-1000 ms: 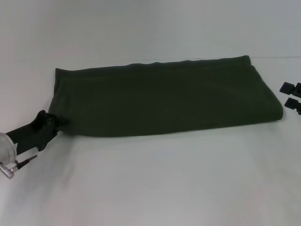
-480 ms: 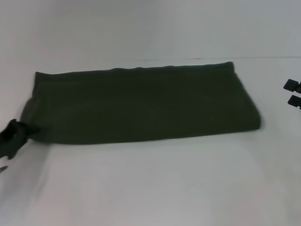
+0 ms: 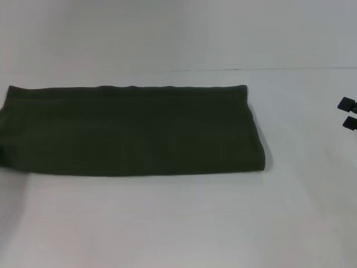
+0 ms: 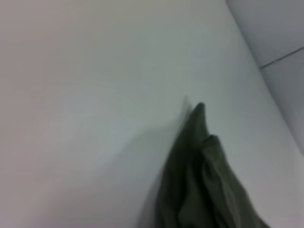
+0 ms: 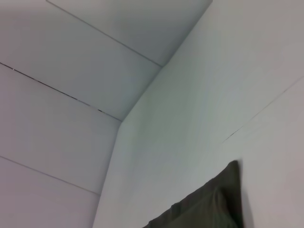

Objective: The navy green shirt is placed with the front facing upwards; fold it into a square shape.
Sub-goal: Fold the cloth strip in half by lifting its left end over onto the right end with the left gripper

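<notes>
The navy green shirt [image 3: 131,130] lies on the white table as a long folded band, plain side up. Its left end runs out past the left edge of the head view. My left gripper is not visible in any view. The left wrist view shows only a bunched, raised tip of the shirt [image 4: 199,166] close to the camera. My right gripper [image 3: 349,113] sits at the far right edge of the head view, well clear of the shirt's right end, open with nothing between its fingers. One shirt corner [image 5: 213,202] shows in the right wrist view.
The white table [image 3: 184,223] stretches in front of the shirt and to its right. The table goes on behind the shirt's far edge, and wall panels [image 5: 71,71] fill the left part of the right wrist view.
The whole shirt has slid to the left across the table. The left gripper, which was pinching its near left corner, has passed out of the head view. The right gripper has barely moved.
</notes>
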`<control>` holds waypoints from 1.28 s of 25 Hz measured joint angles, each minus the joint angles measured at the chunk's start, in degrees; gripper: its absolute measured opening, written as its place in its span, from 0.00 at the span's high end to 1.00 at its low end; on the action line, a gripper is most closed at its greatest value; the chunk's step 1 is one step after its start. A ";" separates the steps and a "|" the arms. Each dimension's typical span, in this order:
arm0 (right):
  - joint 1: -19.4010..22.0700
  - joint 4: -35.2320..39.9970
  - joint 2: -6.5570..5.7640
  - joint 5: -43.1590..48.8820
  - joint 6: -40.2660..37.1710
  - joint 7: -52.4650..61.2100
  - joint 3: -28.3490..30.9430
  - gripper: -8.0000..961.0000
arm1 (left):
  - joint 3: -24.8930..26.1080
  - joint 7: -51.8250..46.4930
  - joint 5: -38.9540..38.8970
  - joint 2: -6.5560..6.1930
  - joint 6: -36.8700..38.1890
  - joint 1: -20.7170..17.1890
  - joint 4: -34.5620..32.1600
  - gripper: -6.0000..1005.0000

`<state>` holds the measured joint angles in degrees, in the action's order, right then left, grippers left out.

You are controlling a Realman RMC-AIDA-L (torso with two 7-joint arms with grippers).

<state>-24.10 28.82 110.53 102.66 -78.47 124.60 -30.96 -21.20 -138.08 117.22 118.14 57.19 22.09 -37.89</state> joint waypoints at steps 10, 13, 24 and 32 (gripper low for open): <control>-0.14 0.00 0.07 0.00 0.07 -0.21 0.03 0.17 | -0.72 0.86 -3.62 0.94 17.47 6.64 -5.60 0.98; -0.16 -0.01 0.22 0.00 0.10 -0.31 0.03 0.17 | -2.10 0.88 -3.66 1.27 20.16 10.05 -6.36 0.98; -0.16 0.01 0.38 -0.06 0.17 -0.37 0.03 0.17 | -12.41 1.31 -3.73 4.24 18.77 18.88 -6.64 0.98; -0.17 -0.01 0.55 -0.03 0.23 -0.11 -0.13 0.17 | -29.93 2.40 -7.85 6.33 5.36 21.29 -5.09 0.98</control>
<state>-24.26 28.82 111.08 102.63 -78.24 124.49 -31.09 -51.12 -135.68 109.37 124.47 62.55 43.38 -42.97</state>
